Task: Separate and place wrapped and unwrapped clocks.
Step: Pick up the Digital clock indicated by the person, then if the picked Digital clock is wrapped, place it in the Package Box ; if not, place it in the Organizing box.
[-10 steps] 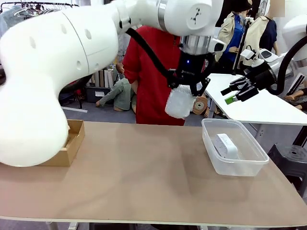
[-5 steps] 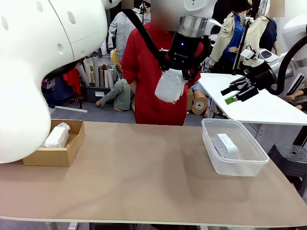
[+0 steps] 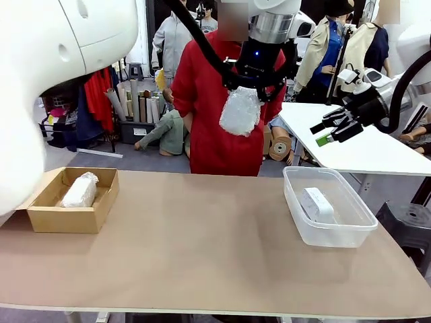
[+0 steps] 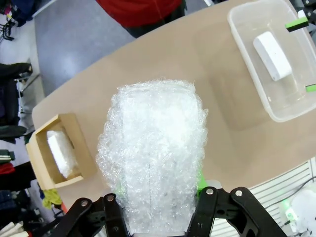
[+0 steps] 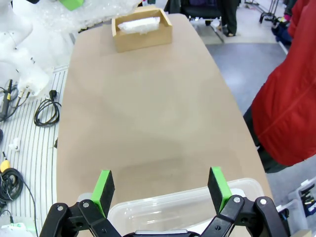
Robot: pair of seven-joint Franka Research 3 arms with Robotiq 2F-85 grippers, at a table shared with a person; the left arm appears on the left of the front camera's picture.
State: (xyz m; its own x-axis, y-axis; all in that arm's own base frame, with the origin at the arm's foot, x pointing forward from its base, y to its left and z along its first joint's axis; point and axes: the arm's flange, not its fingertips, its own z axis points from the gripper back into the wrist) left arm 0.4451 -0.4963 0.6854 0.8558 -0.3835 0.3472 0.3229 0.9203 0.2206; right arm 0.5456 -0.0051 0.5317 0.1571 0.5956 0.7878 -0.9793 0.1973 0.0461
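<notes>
The left gripper (image 3: 250, 86), black with green pads, hangs high above the far side of the light brown table (image 3: 202, 249), its jaws closed tight on the upper end of an oblong whitish bubble-wrap bundle (image 3: 240, 111); the bundle hangs down from between the fingers, clear of the tabletop and in front of a person in a red coat (image 3: 202, 128) standing at the far edge. In the left wrist view the same bundle (image 4: 153, 153) runs straight out from between the jaws, covering most of the space between the fingers, and a strip of green pad shows just at its side. Well below those jaws and off to one side lies an open brown cardboard box (image 3: 67, 202) holding a second whitish bubble-wrap bundle (image 3: 79, 190), which rests on the box floor. To the other side, below the jaws, stands a clear rectangular plastic tub (image 3: 330, 232) with a bare white rounded box-shaped clock (image 3: 318, 204) lying inside it. The right gripper (image 3: 331, 131) is raised above the tub, over its far right side, with its jaws spread wide and nothing between them; in the right wrist view its two green-padded fingers (image 5: 104, 185) stand far apart, the tub's rim (image 5: 182, 202) just beneath them, with the cardboard box (image 5: 142, 28) far ahead across the table.
</notes>
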